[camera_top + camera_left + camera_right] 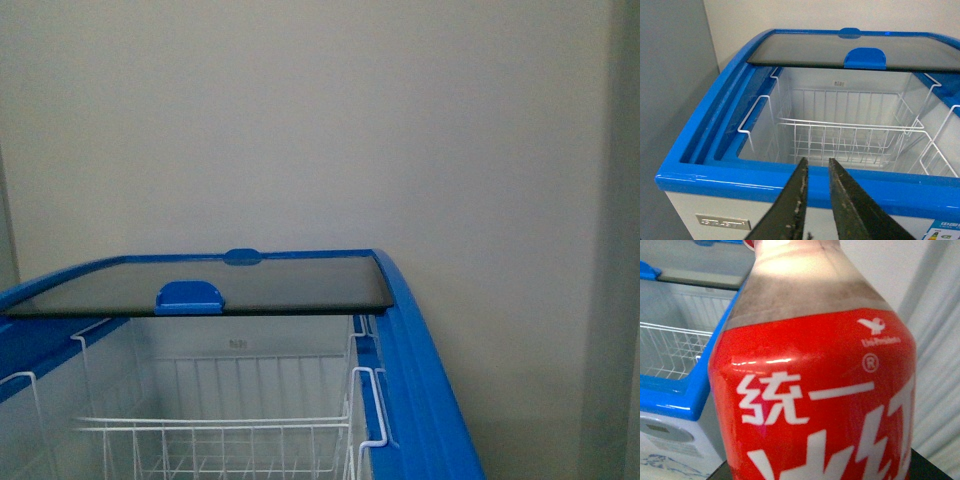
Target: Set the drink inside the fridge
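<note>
The fridge (420, 370) is a white chest freezer with a blue rim. Its glass lid (250, 285) is slid to the back and the front half stands open over a white wire basket (220, 440). In the left wrist view my left gripper (816, 167) is open and empty, just in front of the fridge's near blue rim (740, 180), with the basket (850, 140) beyond. In the right wrist view my right gripper is shut on the drink (815, 390), a bottle with a red label and white lettering that fills the frame; the fingers are hidden. The fridge (685, 395) lies beside it. Neither arm shows in the front view.
A plain pale wall (320, 120) rises behind the fridge. A grey cabinet side (670, 100) stands close to the fridge's end. A ribbed grey surface (940, 380) stands behind the drink. Blue handles (188, 296) sit on the lid's edge.
</note>
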Robot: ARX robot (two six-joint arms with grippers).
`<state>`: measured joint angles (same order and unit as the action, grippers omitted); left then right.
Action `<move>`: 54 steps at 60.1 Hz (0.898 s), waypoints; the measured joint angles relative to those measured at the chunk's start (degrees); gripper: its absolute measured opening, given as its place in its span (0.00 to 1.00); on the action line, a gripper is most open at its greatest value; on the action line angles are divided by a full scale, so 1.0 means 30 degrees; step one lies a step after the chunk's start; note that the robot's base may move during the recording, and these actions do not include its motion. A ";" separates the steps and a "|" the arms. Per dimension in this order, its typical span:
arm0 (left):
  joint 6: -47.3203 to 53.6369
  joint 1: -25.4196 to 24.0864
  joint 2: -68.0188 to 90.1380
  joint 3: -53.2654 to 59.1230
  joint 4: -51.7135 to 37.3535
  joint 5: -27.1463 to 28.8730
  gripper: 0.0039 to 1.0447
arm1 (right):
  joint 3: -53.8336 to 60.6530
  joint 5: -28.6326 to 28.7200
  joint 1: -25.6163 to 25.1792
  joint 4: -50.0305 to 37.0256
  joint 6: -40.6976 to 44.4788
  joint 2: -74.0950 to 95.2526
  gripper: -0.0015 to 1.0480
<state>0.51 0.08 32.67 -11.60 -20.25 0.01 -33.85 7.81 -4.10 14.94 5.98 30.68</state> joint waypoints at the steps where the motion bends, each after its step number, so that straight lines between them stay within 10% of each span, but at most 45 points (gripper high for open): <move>1: 0.0000 0.0000 -0.0175 0.0124 -0.0007 0.0000 0.12 | -0.0393 0.0291 0.0000 -0.0401 0.0510 0.0692 0.36; 26: -0.0073 0.0007 -0.3126 0.2200 0.0648 0.0000 0.02 | -1.4171 0.0583 0.5486 -0.0270 1.3049 1.7129 0.36; 54: -0.0095 0.0007 -0.6200 0.3592 0.2157 0.0029 0.02 | -2.2170 -0.1260 1.1927 0.1843 1.5752 2.7044 0.36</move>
<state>0.23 0.10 14.06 -0.82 -13.78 0.10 -100.36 4.03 31.68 20.47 53.23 111.81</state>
